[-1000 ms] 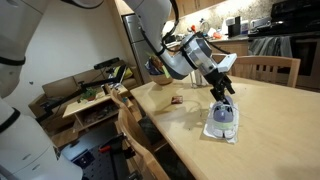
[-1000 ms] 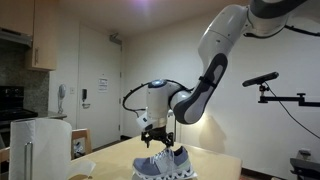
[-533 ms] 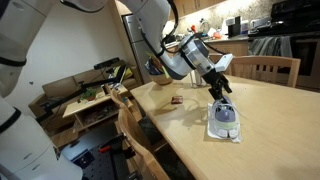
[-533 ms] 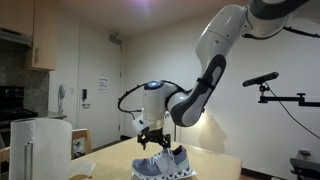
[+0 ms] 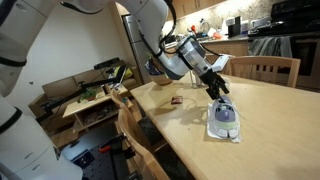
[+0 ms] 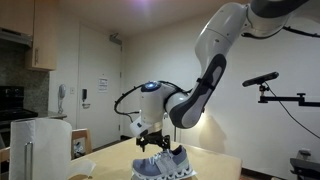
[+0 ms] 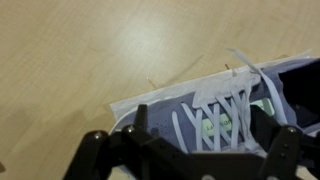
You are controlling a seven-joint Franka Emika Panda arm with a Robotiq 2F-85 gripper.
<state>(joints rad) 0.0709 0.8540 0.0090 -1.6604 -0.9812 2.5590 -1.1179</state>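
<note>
Spread jaws, seemingly just above sneaker

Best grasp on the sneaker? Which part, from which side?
Probably from above, with the jaws across the narrow width of the sneaker at the midfoot, under the laces. It stands upright on its sole on the table, long and slim, so side to side is the shortest span. The open gripper hovers above it.

the shoe lies on the surface, with the pincer just above the shoe. in an exterior view, a small block lies left of the shoe and a chair stands behind it.
</note>
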